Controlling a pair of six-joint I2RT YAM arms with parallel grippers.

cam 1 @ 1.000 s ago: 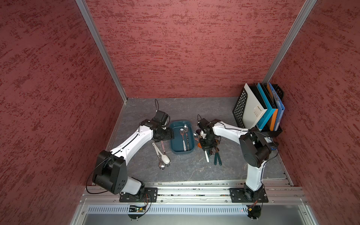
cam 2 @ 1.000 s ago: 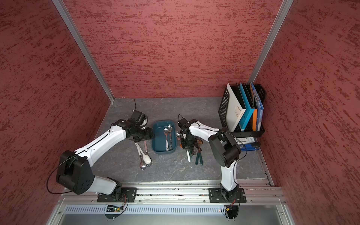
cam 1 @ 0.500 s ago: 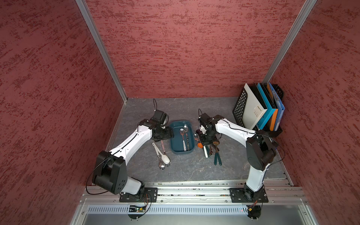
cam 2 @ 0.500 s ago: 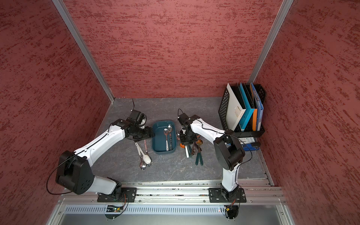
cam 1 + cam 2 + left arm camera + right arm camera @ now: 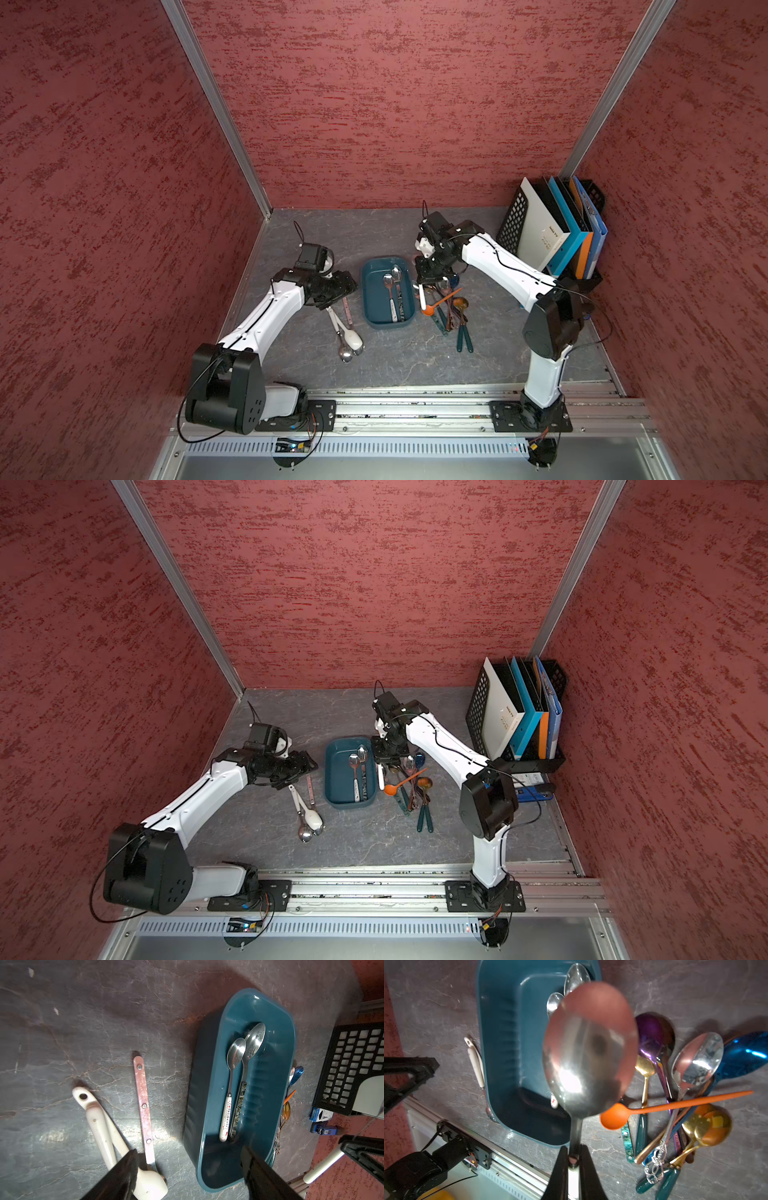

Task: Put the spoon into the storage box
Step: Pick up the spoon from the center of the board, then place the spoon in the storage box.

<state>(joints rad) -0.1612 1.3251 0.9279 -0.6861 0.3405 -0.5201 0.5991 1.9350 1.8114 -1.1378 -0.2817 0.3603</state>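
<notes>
1. One dark teal storage box (image 5: 373,291) sits mid-worktop (image 5: 395,365). Two metal spoons lie lengthwise inside it, one white-handled (image 5: 227,1113) and one with a mottled handle (image 5: 239,1105).
2. Three utensils (image 5: 353,338) lie on the worktop left of the box. A tangled pile (image 5: 451,313) of roughly ten spoons lies right of it, too overlapped for an exact count.
3. One black mesh file rack (image 5: 511,220) stands in the far right corner, holding upright folders.
4. The right arm has its elbow raised, its forearm reaching in toward the box and its wrist bent downward. The right claw (image 5: 574,1152) is clamped on the neck of a big silver spoon (image 5: 589,1049). The bowl points up toward the wrist camera and the white grip (image 5: 422,293) hangs below the fingers. This spoon is in the air just beside the box's right rim, at the pile's box-side edge, not inside the box.
5. The left arm is stretched low from the front rail and aimed sideways at the box. The left claw (image 5: 189,1152) is spread wide and holds nothing, with one finger over the white utensil handles and the other just short of the box's left rim.
6. Only the left wrist view shows the "HELLO KITTY" lettering on the white-handled spoon. The right wrist view most clearly shows the grip itself and the pile's purple, blue, orange and gold colours. Only the top views show both arms whole.
</notes>
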